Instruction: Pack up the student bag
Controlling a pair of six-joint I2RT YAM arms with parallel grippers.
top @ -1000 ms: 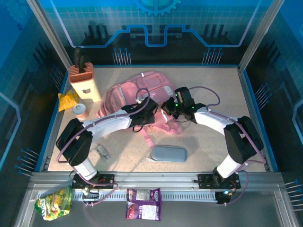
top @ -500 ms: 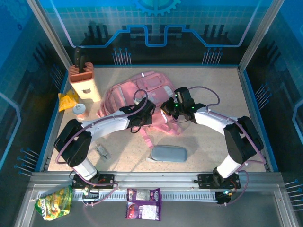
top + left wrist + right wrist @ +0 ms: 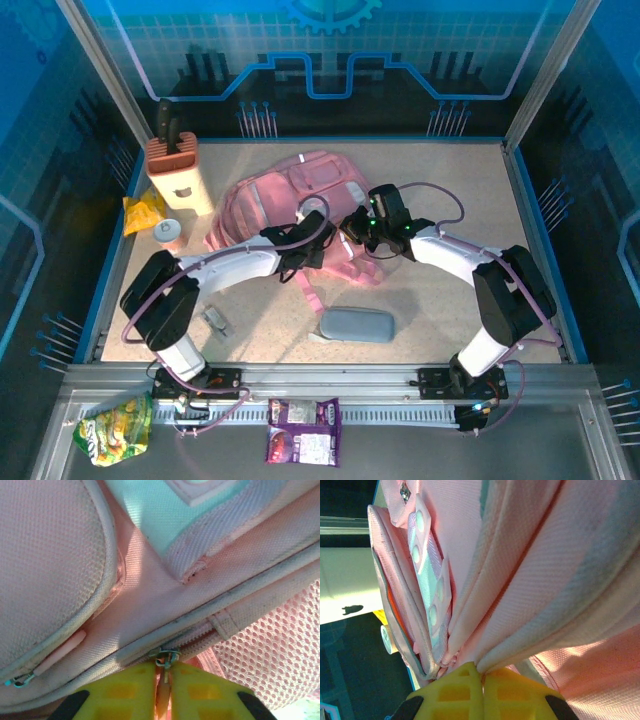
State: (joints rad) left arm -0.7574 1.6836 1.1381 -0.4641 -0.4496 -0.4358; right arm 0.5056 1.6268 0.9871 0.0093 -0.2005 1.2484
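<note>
My left gripper (image 3: 162, 692) is clamped on the zip pull (image 3: 166, 656) of the student bag (image 3: 60, 555). The zip line runs from lower left to upper right of the frame. My right gripper (image 3: 482, 680) is closed on a fold of the bag.

No text is legible; print on the purple packet (image 3: 304, 431) and green packet (image 3: 115, 428) is too small.

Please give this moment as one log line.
left claw: shut on pink zip pull | right claw: shut on large soft pink fabric backpack
</note>
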